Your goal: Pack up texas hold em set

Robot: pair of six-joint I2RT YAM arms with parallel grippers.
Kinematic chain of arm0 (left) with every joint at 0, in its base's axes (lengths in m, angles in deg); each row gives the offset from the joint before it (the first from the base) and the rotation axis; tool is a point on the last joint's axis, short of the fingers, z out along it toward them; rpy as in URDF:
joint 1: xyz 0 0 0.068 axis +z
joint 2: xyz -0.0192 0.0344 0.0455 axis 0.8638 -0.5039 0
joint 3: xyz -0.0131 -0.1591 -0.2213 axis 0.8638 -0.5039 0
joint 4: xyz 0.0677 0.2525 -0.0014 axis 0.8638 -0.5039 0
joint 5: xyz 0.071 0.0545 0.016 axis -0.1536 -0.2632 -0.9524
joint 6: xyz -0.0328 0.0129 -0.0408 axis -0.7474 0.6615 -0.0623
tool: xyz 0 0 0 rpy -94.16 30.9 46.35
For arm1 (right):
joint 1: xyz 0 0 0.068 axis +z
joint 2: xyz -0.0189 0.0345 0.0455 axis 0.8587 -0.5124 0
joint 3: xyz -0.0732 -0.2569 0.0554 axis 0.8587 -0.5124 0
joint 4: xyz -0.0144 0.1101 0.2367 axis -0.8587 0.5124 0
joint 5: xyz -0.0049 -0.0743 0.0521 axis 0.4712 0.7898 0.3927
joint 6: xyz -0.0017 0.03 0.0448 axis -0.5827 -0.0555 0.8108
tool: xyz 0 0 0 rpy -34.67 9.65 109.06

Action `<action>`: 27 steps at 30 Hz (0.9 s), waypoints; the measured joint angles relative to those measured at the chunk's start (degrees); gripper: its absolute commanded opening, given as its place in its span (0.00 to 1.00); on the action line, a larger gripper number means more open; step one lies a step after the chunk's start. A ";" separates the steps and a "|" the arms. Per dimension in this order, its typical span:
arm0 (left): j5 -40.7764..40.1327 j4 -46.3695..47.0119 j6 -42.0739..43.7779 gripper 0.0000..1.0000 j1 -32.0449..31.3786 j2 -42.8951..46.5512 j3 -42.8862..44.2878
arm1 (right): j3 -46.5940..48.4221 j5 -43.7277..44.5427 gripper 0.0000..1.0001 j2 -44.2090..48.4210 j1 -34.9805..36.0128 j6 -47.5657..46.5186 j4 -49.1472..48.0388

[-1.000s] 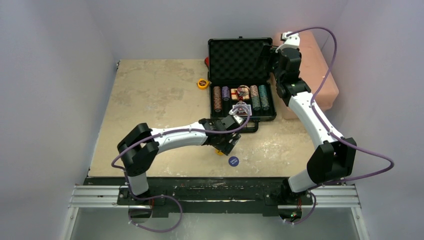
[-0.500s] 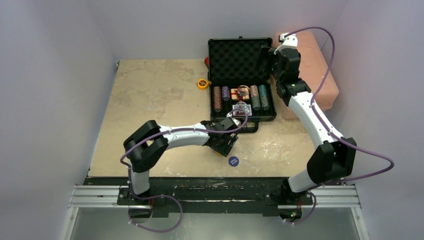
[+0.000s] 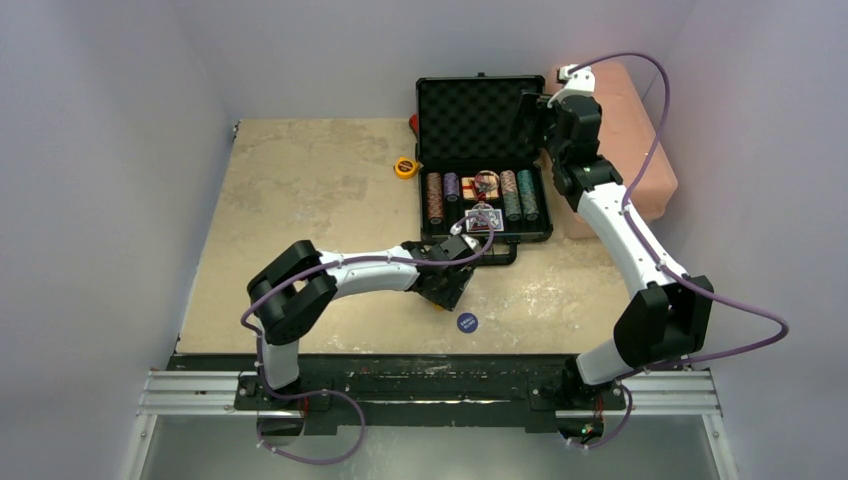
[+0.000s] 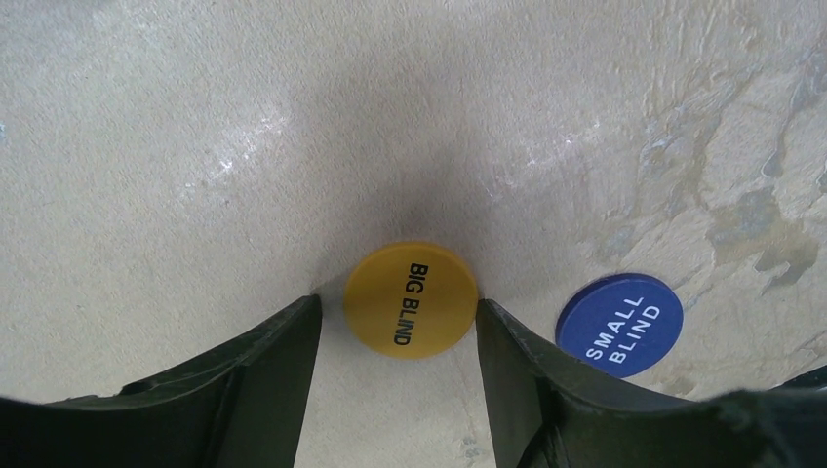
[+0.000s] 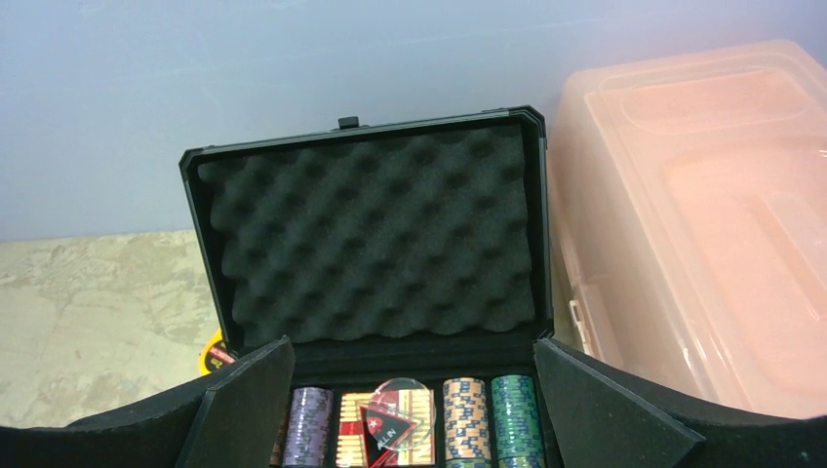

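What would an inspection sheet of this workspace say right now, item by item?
Surface: mottled beige tabletop, worn patches, no spills seen.
Job's things: black briefcase open at the far edge, foam lid upright; chip stacks in its tray; yellow BIG BLIND button and blue SMALL BLIND button flat on the table, apart.
Clutter: yellow tape measure left of the case; pink plastic box to its right.
Grippers: left gripper low over the table, jaws open either side of the yellow button; right gripper open, raised, facing the case lid, holding nothing.
Cables: purple cables loop along both arms.
Surroundings: plain pale walls; a red object partly hidden behind the case lid's left edge.
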 measured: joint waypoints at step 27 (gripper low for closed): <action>-4.39 -0.31 -3.85 0.45 -1.20 -0.22 -0.11 | 0.22 -0.02 0.99 0.00 0.00 -0.42 0.17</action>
